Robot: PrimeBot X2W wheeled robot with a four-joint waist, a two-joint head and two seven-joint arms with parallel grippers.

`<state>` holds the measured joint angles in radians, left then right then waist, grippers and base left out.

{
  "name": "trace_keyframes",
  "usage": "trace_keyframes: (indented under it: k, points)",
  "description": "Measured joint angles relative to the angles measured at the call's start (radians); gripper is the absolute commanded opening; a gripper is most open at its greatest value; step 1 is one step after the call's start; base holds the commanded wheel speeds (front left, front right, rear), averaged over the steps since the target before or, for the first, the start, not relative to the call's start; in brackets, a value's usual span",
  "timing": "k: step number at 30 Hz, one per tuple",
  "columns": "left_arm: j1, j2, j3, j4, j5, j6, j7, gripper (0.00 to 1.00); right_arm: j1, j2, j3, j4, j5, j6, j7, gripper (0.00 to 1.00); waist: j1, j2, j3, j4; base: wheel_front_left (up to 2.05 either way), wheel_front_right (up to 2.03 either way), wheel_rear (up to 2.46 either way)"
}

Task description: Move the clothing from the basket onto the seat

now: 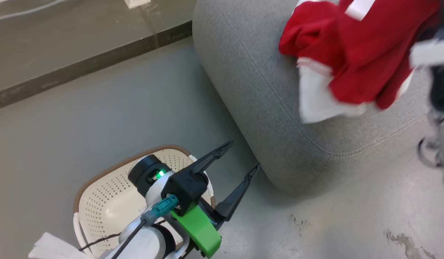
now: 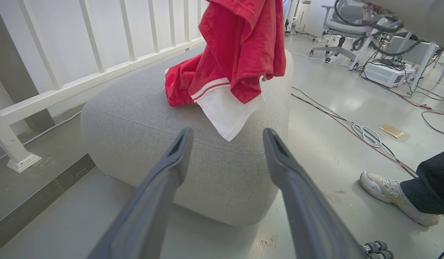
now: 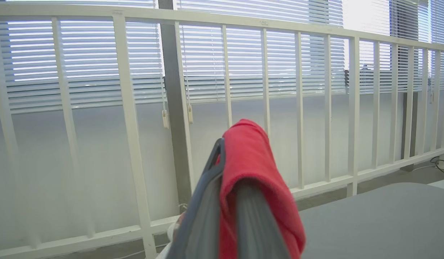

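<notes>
While the right claw [image 3: 227, 162] is clenched on a fold of red fabric, one bundle of clothing [image 1: 365, 54] hangs from it, its white hem hanging over the single grey seat [image 1: 250, 90]. One basket [image 1: 110, 201] stands on the floor near the seat, half hidden behind the left claw [image 1: 244, 154], which is spread wide and grasps nothing. Whether the bundle is one garment or several is unclear, and its top is cut off.

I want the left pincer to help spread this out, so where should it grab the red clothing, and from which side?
Probably the white panel of the clothing: it hangs loose, its corner pointing down over the seat, directly ahead of the open left pincer. Come in low from the seat's near side, one finger sliding behind the corner.
</notes>
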<state>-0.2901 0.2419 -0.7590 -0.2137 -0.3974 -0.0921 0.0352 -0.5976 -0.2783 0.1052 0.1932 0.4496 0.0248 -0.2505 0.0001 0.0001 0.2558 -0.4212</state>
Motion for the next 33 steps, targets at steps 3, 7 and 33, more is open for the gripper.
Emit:
trace_keyframes:
  k: [3,7,33]
  points:
    - [-0.011,0.000,-0.011,-0.003,0.005,-0.003,0.009,1.00,-0.079,-0.028,-0.028,0.000,-0.001,0.000,-0.001,0.00,0.0000,0.0000,0.017,0.004,0.00,0.00,0.00]
    - [-0.029,0.000,-0.018,-0.012,0.005,-0.006,0.017,1.00,-0.171,-0.067,-0.061,0.007,-0.002,-0.001,-0.002,0.00,0.0000,0.0000,0.040,0.014,0.00,0.00,0.00]
    - [-0.134,0.003,-0.026,-0.053,0.049,-0.013,0.067,1.00,-0.338,-0.155,-0.108,0.410,-0.007,0.006,0.002,0.00,0.0001,0.0000,0.253,0.126,0.00,0.00,0.00]
